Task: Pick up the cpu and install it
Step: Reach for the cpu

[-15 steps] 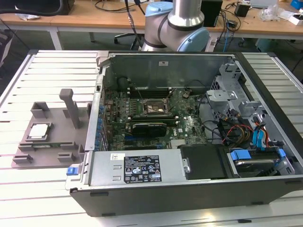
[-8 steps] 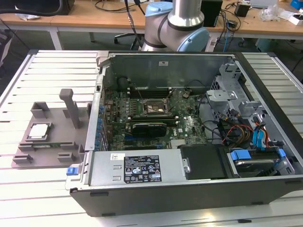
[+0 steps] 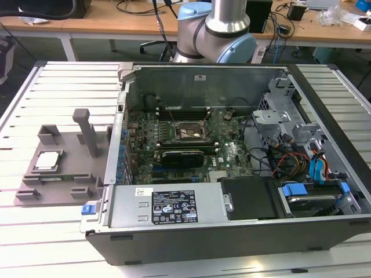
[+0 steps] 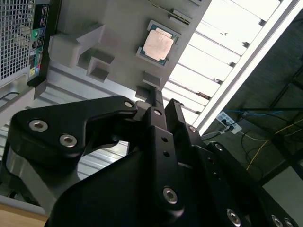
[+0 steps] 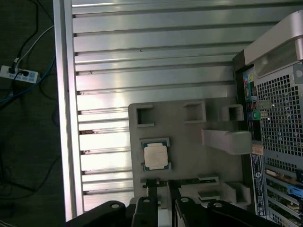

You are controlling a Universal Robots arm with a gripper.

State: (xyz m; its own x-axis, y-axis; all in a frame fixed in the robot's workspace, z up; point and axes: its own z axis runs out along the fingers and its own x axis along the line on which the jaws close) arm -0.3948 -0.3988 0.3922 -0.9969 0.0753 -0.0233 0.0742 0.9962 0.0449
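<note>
The cpu (image 3: 47, 160) is a small silvery square chip lying flat in a recess of the grey fixture tray (image 3: 69, 176), at the exterior view's left, beside the open computer case. Both wrist views look down on the cpu (image 4: 158, 44) (image 5: 155, 156) in the tray (image 4: 118, 28) (image 5: 189, 137). My gripper (image 4: 164, 98) (image 5: 162, 185) hangs well above the tray's edge, a short way off the chip. Its black fingers (image 5: 151, 189) stand close together with a thin slit between them and hold nothing. The motherboard's black socket frame (image 3: 186, 132) lies inside the case.
The open computer case (image 3: 232, 174) has tall metal walls, cables and drive bays at the exterior view's right. An upright grey post (image 3: 88, 132) rises from the tray near the case wall. The slatted aluminium table (image 3: 64, 81) spreads around the tray. The arm's base (image 3: 217, 29) stands behind the case.
</note>
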